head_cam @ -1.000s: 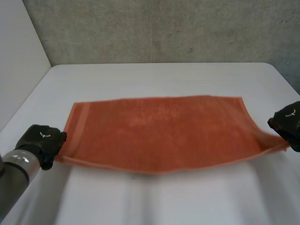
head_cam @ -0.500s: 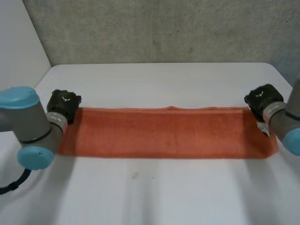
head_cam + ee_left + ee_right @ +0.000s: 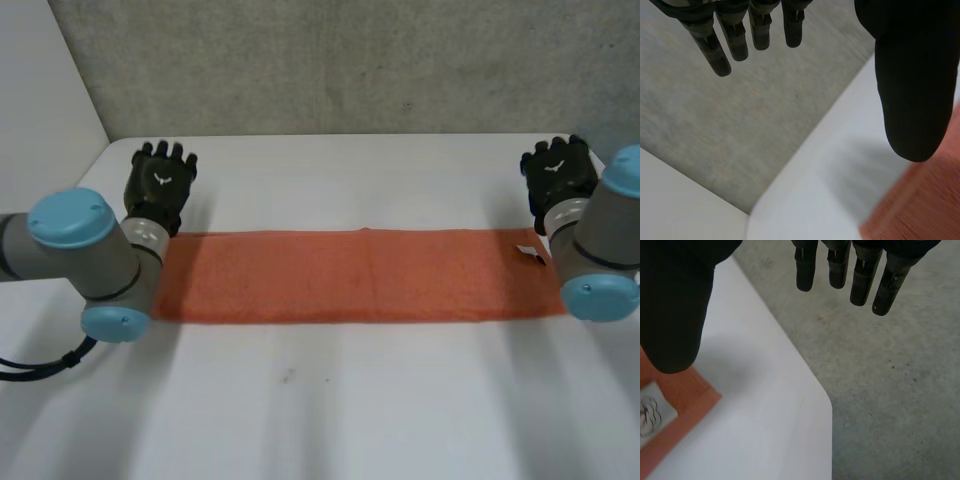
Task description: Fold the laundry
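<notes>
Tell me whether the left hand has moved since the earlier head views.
Yes. The left hand has gone toward the far edge of the table, off the far left corner of the towel, and is now open beyond it.

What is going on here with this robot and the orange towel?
A two-armed robot is folding laundry. An orange terry towel lies flat on the white table as a long narrow strip. Both black hands are open, holding nothing: the left hand hovers beyond the towel's far edge at one end, the right hand at the other.

Orange towel (image 3: 350,275) strip on white table (image 3: 350,410)
</notes>
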